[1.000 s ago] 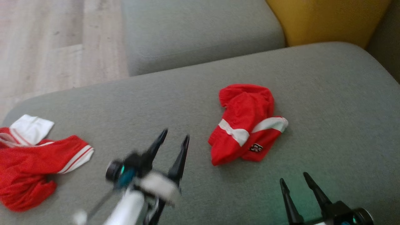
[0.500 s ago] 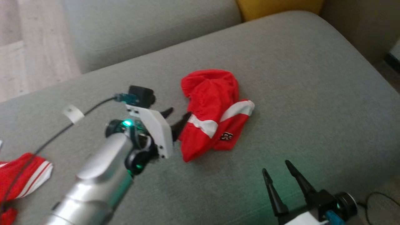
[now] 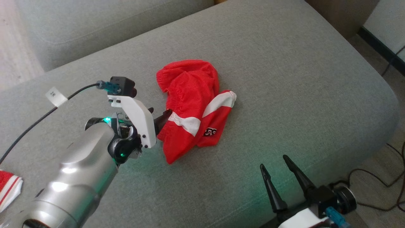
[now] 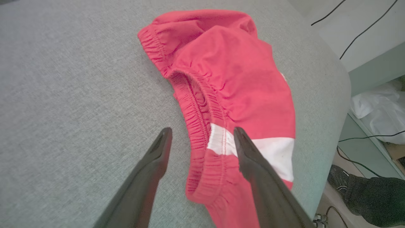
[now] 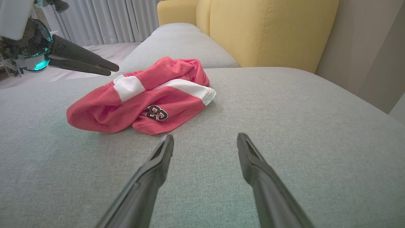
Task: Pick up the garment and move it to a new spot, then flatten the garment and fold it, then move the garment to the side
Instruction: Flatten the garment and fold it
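Left jaws gape empty over crumpled red white-banded shorts (image 3: 190, 95) on a grey sofa cushion (image 3: 284, 79), mid-frame. Right jaws, lower right, stand open, empty.

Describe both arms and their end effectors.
The left end effector has two tapering dark fingers on a white bracket, a silver forearm, a green wrist light, and a black cable bearing a white tag. The right end effector has matching fingers and a blue connector.

Domestic living room. You see a grey upholstered sofa seat (image 3: 284, 79), a yellow armchair back (image 5: 269, 28) behind it, pale floor-length curtains (image 5: 104, 19), a pale plank floor (image 3: 19, 57) and loose cables (image 3: 373, 180) beside the sofa.
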You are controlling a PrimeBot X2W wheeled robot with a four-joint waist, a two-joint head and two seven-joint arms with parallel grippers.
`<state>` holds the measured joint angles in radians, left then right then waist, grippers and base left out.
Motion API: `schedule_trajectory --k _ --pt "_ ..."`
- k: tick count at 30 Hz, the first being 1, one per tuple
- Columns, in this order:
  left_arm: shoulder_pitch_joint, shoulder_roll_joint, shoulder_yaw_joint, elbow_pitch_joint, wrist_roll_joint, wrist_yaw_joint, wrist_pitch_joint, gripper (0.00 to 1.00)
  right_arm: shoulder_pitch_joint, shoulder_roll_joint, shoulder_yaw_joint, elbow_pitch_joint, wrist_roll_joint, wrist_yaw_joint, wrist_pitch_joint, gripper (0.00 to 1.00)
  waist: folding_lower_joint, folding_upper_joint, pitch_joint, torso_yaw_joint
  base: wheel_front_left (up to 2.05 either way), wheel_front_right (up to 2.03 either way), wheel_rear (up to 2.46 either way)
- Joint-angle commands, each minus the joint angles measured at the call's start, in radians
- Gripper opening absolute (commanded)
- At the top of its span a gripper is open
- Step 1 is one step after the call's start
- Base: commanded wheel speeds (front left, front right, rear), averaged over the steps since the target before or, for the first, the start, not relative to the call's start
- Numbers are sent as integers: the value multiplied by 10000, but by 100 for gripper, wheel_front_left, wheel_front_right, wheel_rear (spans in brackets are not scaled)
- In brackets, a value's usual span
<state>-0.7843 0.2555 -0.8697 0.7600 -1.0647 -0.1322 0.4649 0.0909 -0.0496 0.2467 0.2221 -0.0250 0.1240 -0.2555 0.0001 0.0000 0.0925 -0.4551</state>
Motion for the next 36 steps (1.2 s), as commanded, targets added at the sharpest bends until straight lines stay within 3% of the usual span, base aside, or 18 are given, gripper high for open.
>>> schedule_trajectory --k 1,10,11,12,20,28,32,36 --pt "-658 272 200 -114 -291 16 -75 100 -465 -123 303 -254 84 67 -63 100 -1 0 152 -140 0 0 0" --pt "-720 456 -366 -370 -1168 16 168 97 -639 -95 389 -299 109 67 -63 100 -1 0 477 -325 0 0 0" --pt "-701 463 -409 -475 -1337 16 207 54 -644 -92 388 -296 112 67 -63 100 -1 0 489 -336 0 0 0" --pt "-689 486 -473 -633 -1486 16 227 0 -648 -89 385 -291 110 67 -63 100 -1 0 495 -344 0 0 0" --pt "-970 387 -803 -2572 -2575 16 -374 0 -454 -67 299 -144 82 67 -63 100 -1 0 -42 -295 0 0 0" --pt "-3024 -429 -39 -3662 -2815 16 -2668 0 -155 -111 246 -96 12 67 -63 100 -1 0 -1010 -88 0 0 0" --pt "-3647 -102 25 -3787 -2763 16 -3207 0 -59 -173 227 -224 -9 67 -63 100 -1 0 -1264 231 0 0 0" --pt "-3064 692 -435 -4417 -2818 16 -3285 0 3 -181 28 -407 7 67 -63 100 -1 0 -1227 755 0 0 0"
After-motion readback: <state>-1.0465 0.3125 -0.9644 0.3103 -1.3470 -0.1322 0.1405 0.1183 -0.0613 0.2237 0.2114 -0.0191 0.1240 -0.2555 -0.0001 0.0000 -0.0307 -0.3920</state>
